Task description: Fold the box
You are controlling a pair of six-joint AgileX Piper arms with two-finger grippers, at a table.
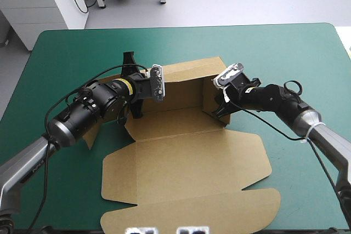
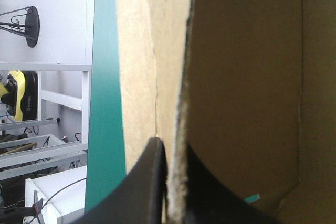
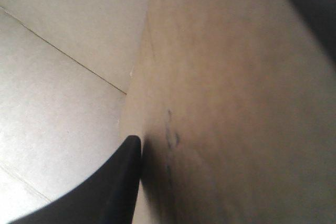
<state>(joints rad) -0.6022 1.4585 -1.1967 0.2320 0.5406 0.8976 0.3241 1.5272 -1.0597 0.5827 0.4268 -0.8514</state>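
left hand (image 2: 169, 151), right hand (image 3: 140, 143) grip box (image 1: 186, 163)

Right end effector (image 3: 153, 148): one finger hidden behind box (image 3: 220, 103) wall; wall surface blurred.

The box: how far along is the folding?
Done: the box has its back wall raised. In hand: the left tool pinches the back wall and the right tool a side wall upright. Left: tucking those walls; the lid lies flat toward the near edge.
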